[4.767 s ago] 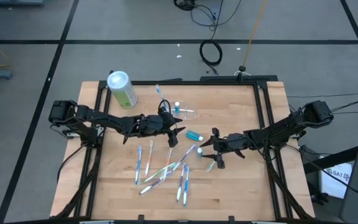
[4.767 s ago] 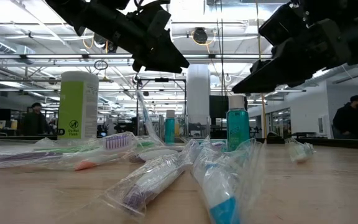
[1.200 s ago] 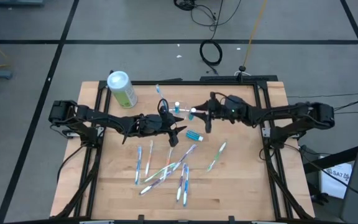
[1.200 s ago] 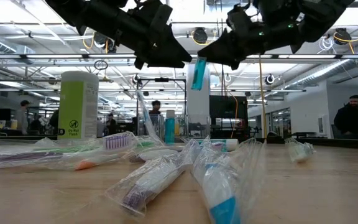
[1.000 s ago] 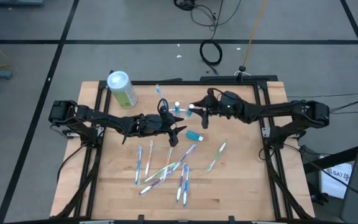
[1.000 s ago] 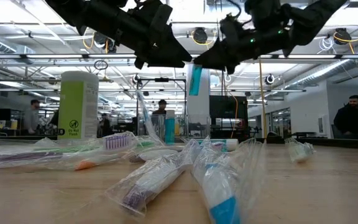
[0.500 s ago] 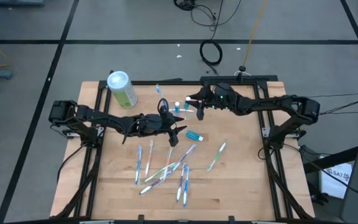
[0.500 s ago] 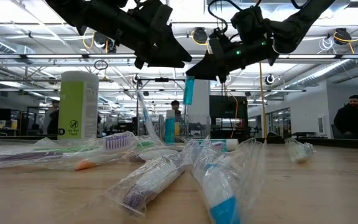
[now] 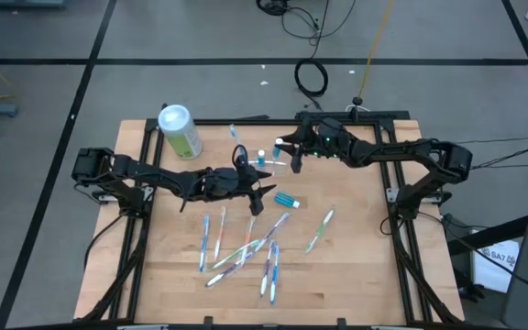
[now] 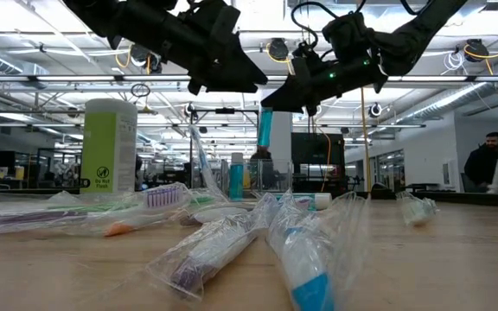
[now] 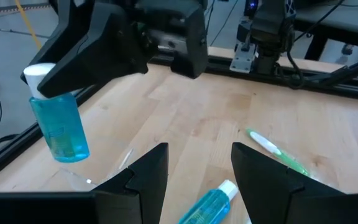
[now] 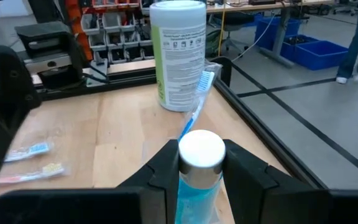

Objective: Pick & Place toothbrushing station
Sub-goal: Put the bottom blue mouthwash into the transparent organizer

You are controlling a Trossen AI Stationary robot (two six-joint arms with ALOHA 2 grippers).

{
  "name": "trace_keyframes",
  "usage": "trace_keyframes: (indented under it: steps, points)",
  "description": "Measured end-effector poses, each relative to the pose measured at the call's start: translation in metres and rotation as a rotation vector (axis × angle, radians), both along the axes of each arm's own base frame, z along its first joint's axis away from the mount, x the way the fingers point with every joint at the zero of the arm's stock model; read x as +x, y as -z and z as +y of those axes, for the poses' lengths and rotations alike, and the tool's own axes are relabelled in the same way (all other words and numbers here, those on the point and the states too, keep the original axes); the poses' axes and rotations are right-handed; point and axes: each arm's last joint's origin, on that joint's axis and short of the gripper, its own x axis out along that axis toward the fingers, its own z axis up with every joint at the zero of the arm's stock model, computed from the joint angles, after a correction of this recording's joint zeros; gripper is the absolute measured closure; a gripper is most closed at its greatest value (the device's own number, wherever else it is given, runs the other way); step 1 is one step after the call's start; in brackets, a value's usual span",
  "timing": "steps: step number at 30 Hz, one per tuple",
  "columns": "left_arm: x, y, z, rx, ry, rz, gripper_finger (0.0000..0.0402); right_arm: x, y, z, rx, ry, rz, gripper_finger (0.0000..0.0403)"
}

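The wooden bench (image 9: pixel 356 266) filled the middle of the high view, framed by dark rails, with grey floor and a coiled cable (image 9: pixel 312 77) above it. The low view looked past it into an open workshop hall where a person (image 10: pixel 484 164) stood at the right edge.

The left arm reached from the left edge toward the centre, its gripper (image 9: pixel 253 194) hovering over the bench with jaws spread and nothing between them. The right arm stretched from the right edge to the upper middle, its gripper (image 9: pixel 293 156) with jaws clenched on the white cap of a blue bottle (image 10: pixel 266 127) that hung upright in the air.

A green-and-white canister (image 9: pixel 180 131) stood at the upper left of the bench. The toothbrushing station (image 9: pixel 269 166), clear and hard to make out, sat just below the hanging bottle, left of the right gripper; its slots could not be read. A second blue bottle (image 9: pixel 285 198) lay on its side near the left gripper. Bagged toothbrushes (image 9: pixel 242 252) lay scattered in the lower middle, one more toothbrush (image 9: pixel 320 227) apart to the right.
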Motion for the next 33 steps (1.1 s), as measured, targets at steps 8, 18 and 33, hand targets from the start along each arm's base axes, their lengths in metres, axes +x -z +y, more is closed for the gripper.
trace_keyframes:
  steps: [8,18,33]
  points:
    - [0.001,-0.002,0.001,0.003,-0.003,-0.025,0.0218,0.020,0.007,-0.013,0.034,-0.027,0.014,0.0316]
    - [0.000,-0.001,0.001,0.002,-0.003,-0.011,0.0218,0.023,0.020,-0.022,0.057,-0.006,0.031,0.0316]
    - [0.000,0.000,0.002,0.004,-0.003,-0.004,0.0218,0.027,0.039,-0.023,0.106,-0.025,0.069,0.0316]
